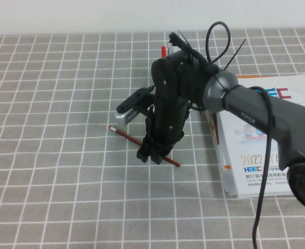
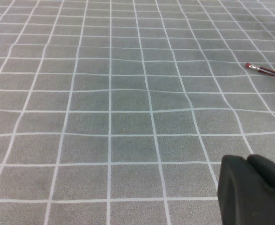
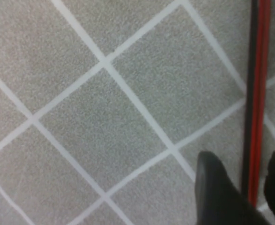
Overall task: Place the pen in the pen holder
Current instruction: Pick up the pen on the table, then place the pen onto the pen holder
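Little is done yet: the pen (image 1: 122,133) lies flat at frame centre, with the right gripper (image 1: 150,153) lowered over it, fingers spread either side (not clamped). The holder is hidden behind the arm. The left gripper (image 2: 254,190) idles; its fingers are shut.

pen (image 1: 122,134): at least 2 | booklet (image 1: 261,150): 1 | pen holder: perhaps 1, hidden behind arm

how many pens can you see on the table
At least 2: one pen lies flat on the cloth between the open fingers of the right gripper. Another shows behind the arm, which may hide more. The left gripper sits apart from it.
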Robot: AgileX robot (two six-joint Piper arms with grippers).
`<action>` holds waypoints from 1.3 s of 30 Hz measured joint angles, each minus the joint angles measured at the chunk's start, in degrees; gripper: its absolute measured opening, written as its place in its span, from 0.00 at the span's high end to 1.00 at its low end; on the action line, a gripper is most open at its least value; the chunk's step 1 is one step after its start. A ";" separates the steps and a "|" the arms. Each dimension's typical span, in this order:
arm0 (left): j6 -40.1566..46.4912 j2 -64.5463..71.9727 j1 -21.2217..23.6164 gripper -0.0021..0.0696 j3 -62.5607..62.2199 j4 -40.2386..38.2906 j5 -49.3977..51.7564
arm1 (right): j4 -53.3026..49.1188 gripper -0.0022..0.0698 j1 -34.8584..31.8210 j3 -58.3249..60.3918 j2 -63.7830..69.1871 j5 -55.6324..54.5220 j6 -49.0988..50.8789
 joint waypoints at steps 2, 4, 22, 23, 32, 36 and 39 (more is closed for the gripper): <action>0.00 0.00 0.00 0.98 0.00 0.00 0.00 | 0.21 0.69 0.00 0.00 0.50 0.00 -0.13; 0.00 0.00 0.00 0.98 0.00 0.00 0.00 | 0.21 0.69 0.00 0.00 0.76 0.00 -0.13; 0.00 0.00 0.00 0.98 0.00 0.00 0.00 | -0.02 0.96 0.00 -1.29 -1.43 -1.69 5.21; 0.00 0.00 0.00 0.98 0.00 0.00 0.00 | 0.60 0.96 0.10 -1.29 -2.80 -2.94 5.97; 0.00 0.00 0.00 0.98 0.00 0.00 0.00 | 2.39 0.96 2.66 15.24 -19.01 -30.97 12.23; 0.00 0.00 0.00 0.98 0.00 0.00 0.00 | 2.39 0.96 2.65 33.65 -26.66 -55.11 17.09; 0.00 0.00 0.00 0.98 0.00 0.00 0.00 | 2.39 0.96 1.60 46.09 -30.44 -74.94 18.46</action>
